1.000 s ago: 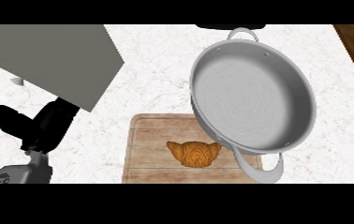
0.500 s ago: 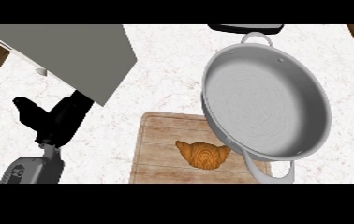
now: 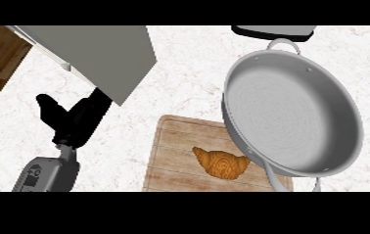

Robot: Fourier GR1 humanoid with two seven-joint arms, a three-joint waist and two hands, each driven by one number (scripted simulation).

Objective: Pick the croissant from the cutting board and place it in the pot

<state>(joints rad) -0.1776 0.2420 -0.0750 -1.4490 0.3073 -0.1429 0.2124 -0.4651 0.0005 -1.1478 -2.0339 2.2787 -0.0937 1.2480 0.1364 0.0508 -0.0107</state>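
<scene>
On the marbled surface (image 3: 180,86), a pot (image 3: 289,115) overlaps the cutting board (image 3: 173,154) beside the croissant (image 3: 221,163); left hand (image 3: 72,120) relaxed, fingers unclenched.

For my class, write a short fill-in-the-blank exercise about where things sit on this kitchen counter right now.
1. The croissant lies on the wooden ____.
2. The pot holds ____ inside it at this moment.
3. The only hand in view is the robot's ____ hand, on the opposite side of the cutting board from the pot.
4. The pot's rim overlaps the board's ____ edge.

Missing words: cutting board; nothing; left; right
</scene>
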